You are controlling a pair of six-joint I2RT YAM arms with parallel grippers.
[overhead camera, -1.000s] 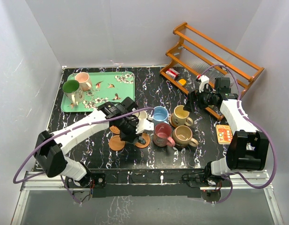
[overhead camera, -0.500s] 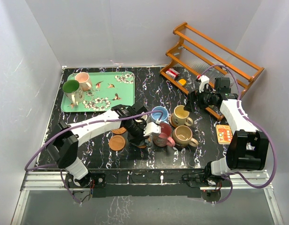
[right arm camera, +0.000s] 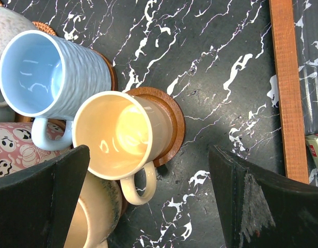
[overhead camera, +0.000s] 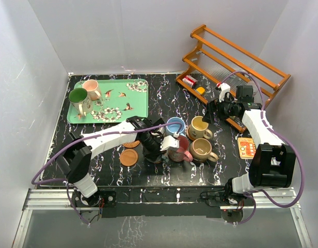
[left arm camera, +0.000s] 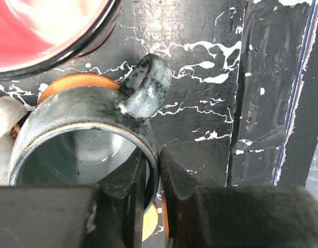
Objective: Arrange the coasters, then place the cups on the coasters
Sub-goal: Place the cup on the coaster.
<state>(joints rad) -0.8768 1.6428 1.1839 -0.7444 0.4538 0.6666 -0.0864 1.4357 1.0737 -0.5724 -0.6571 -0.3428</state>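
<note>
Over on the flat mint-green tray with bird prints (overhead camera: 138, 101) stand a green ceramic mug (overhead camera: 78, 96) and a pink ceramic mug (overhead camera: 90, 88), both apparently empty. The left gripper (left arm camera: 153, 170) is clenched on the rim of an empty grey-teal glazed mug (left arm camera: 86, 113), one finger inside and one outside. That mug sits on a light orange-tan round coaster (left arm camera: 76, 81). From above, the arm hides it. The right gripper (overhead camera: 209, 112) hangs spread wide, grasping nothing, near a yellow-cream mug (right arm camera: 115, 134) on a dark brown wooden coaster (right arm camera: 172, 124).
</note>
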